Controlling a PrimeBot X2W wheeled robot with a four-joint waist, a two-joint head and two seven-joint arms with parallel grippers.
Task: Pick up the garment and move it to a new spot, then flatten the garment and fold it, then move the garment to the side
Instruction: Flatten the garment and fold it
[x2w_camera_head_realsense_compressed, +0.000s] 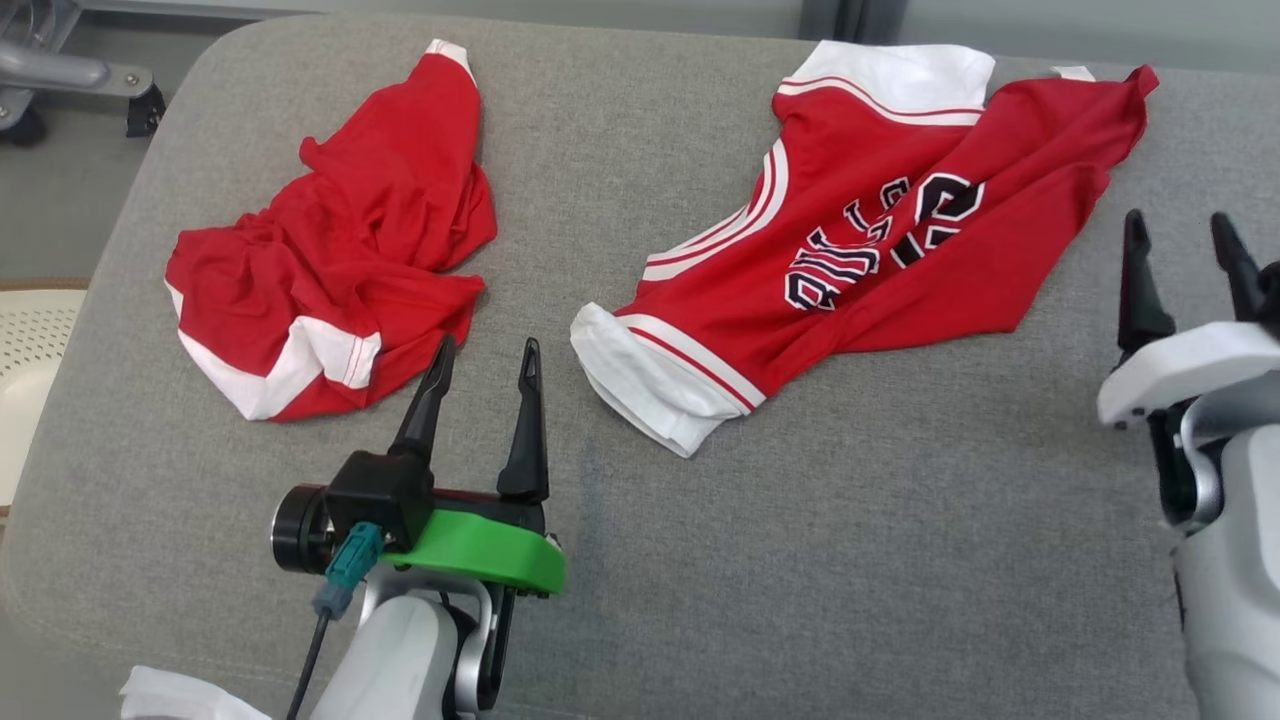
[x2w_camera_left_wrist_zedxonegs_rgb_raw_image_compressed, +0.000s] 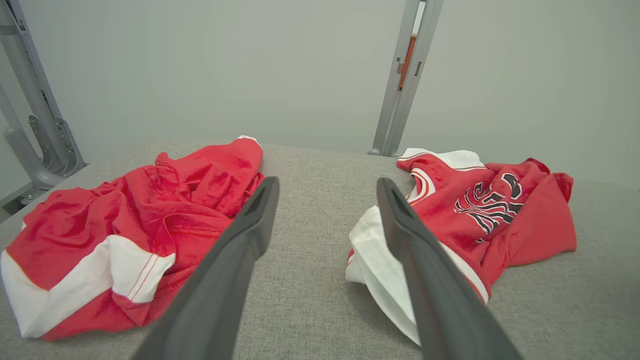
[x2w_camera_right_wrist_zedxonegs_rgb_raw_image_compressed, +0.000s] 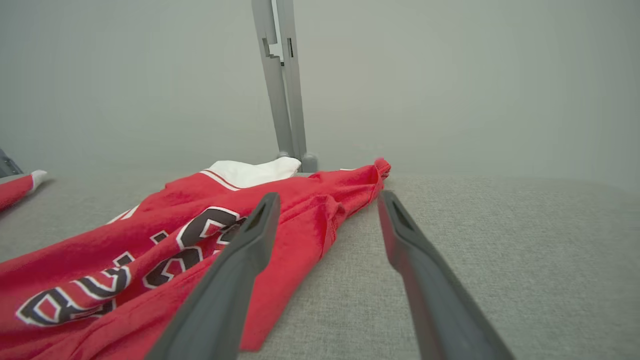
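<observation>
Head view: grey cushion (x2w_camera_head_realsense_compressed: 800, 560) lies bare from 4 to 8 o'clock; crumpled red garment (x2w_camera_head_realsense_compressed: 340, 260) sits at 10, lettered jersey (x2w_camera_head_realsense_compressed: 900, 250) at 1, its black-and-white letters too creased to read. Left wrist view: left gripper (x2w_camera_left_wrist_zedxonegs_rgb_raw_image_compressed: 327, 182) spreads wide, empty, over the bare strip between both garments. Right wrist view: right gripper (x2w_camera_right_wrist_zedxonegs_rgb_raw_image_compressed: 328, 197) gapes empty, just beside the jersey's red edge.

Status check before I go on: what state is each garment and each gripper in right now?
Plain red garment: crumpled in a heap, not held.
Lettered jersey: spread out but wrinkled, lettering up, not held.
Left gripper: open, empty, between the two garments.
Right gripper: open, empty, near the jersey's right edge.
</observation>
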